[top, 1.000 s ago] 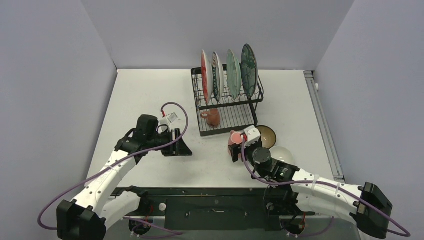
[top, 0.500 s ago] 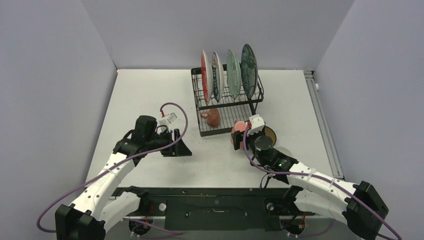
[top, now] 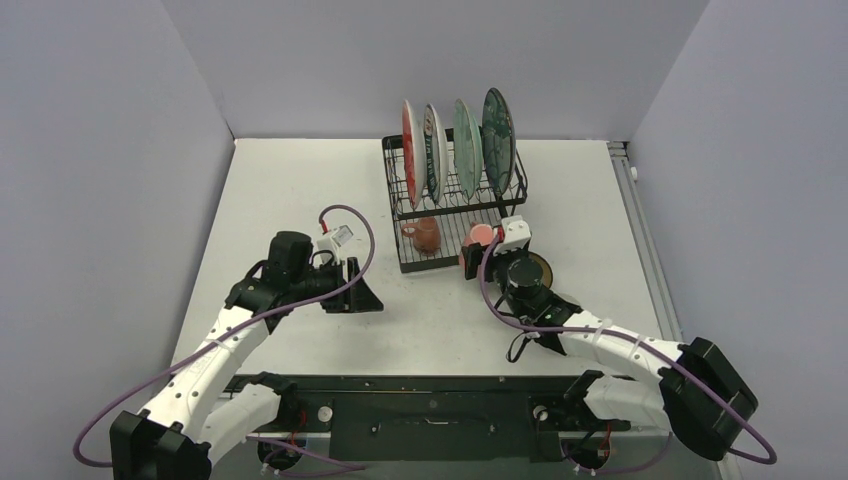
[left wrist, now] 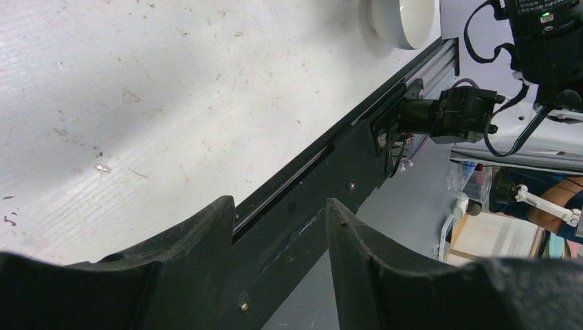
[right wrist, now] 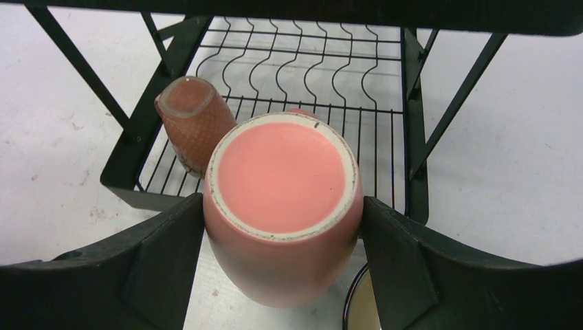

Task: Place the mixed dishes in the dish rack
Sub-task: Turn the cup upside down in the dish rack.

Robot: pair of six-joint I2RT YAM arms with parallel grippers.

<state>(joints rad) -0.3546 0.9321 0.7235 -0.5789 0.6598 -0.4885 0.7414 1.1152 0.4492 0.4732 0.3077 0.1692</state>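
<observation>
- Right wrist view: your right end effector (right wrist: 283, 234) is clenched on the pink mug (right wrist: 282, 185), one finger on each flank, the mug's base facing the lens.
- The dish rack (right wrist: 309, 62) tray lies at the mug's 12 o'clock, and a brown-orange mug (right wrist: 196, 127) lies on it at 10 o'clock.
- Top view: the pink mug is at the rack's 5 o'clock corner.
- Your left end effector (left wrist: 278, 261) is released, gripping nothing, over the bench (left wrist: 137, 103).

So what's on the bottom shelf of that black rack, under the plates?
One brownish cup sits on the rack's lower grid, at its left. The pink mug in the right gripper hides part of the front.
</observation>
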